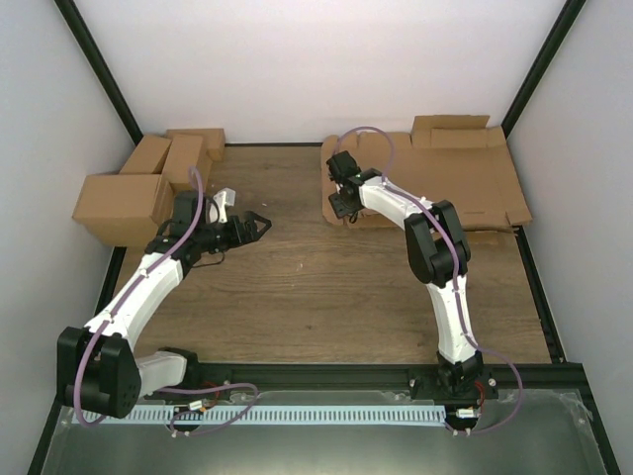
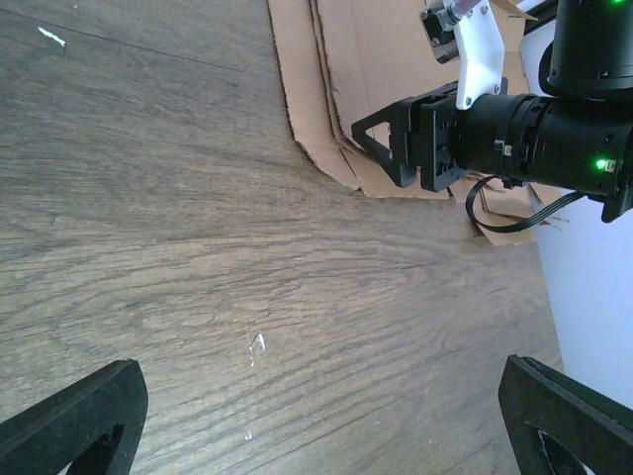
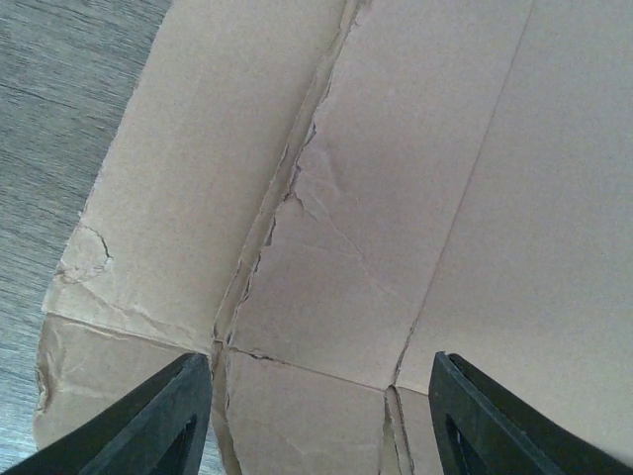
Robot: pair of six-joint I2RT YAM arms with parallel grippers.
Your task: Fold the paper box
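A many-layered pile of flat brown cardboard sheets (image 1: 465, 178) lies at the back right. No single paper box piece shows apart from it. My right gripper (image 1: 343, 206) is open and empty, low over the pile's left edge. In the right wrist view its fingers (image 3: 148, 426) straddle the top sheet's (image 3: 376, 198) creased, torn panels, and the gripper (image 3: 316, 421) holds nothing. My left gripper (image 1: 259, 224) is open and empty over bare table, pointing at the pile. The left wrist view shows its gripper (image 2: 316, 426) wide open, with the right gripper (image 2: 381, 143) and pile (image 2: 336, 79) ahead.
A cluster of folded brown cartons (image 1: 138, 188) stands at the back left, beside the left arm. White walls and black frame posts (image 1: 99, 59) close in the wooden table (image 1: 316, 287). A black rail (image 1: 326, 376) runs along the near edge.
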